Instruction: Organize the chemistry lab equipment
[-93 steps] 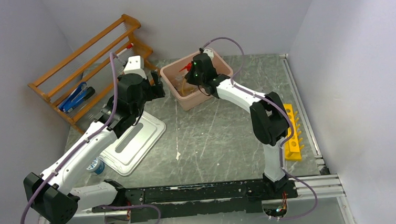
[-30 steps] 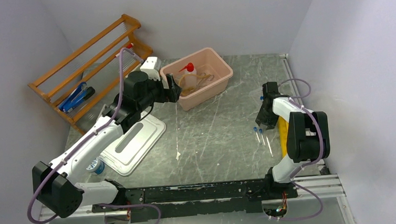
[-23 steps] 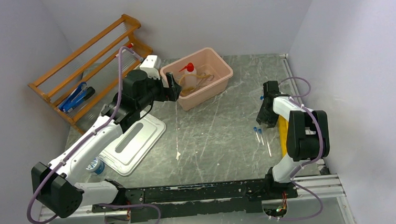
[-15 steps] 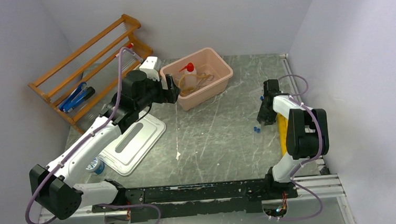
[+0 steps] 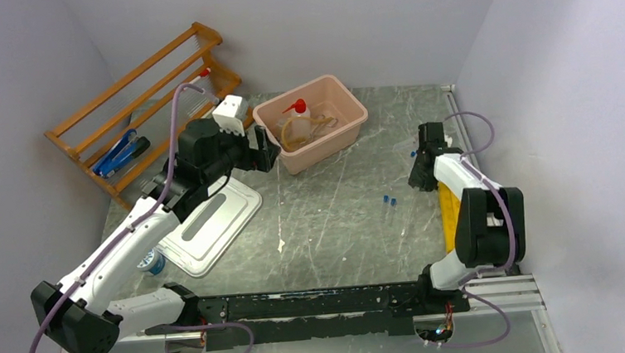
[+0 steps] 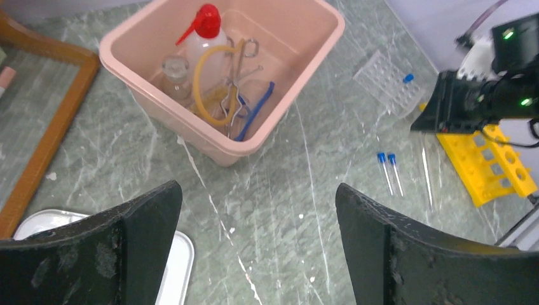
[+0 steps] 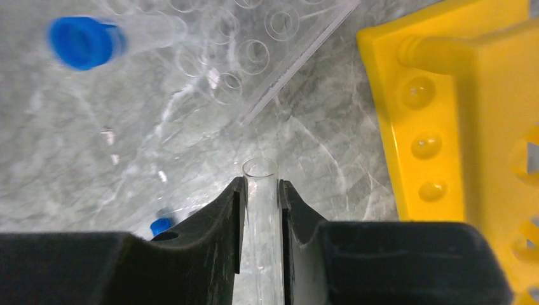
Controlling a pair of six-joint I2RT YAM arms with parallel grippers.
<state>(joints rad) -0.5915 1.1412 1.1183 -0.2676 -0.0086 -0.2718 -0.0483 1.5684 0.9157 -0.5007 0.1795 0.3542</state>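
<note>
Shifted leftward, the two blue-capped clear tubes [image 6: 381, 157] lie parallel.

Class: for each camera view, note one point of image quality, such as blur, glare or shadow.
Top view: even light, soft shadows, no harsh glare on the table. Left wrist: the near fingers loom dark and soft-edged, the tub is sharp. Right wrist: the blue cap and the near part of the yellow rack are smeared with blur, while the held tube is crisp.

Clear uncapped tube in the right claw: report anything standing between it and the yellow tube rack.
Nothing visible does: only bare grey table separates the clear uncapped tube, pinched in the right claw, from the yellow plastic tube rack.
</note>
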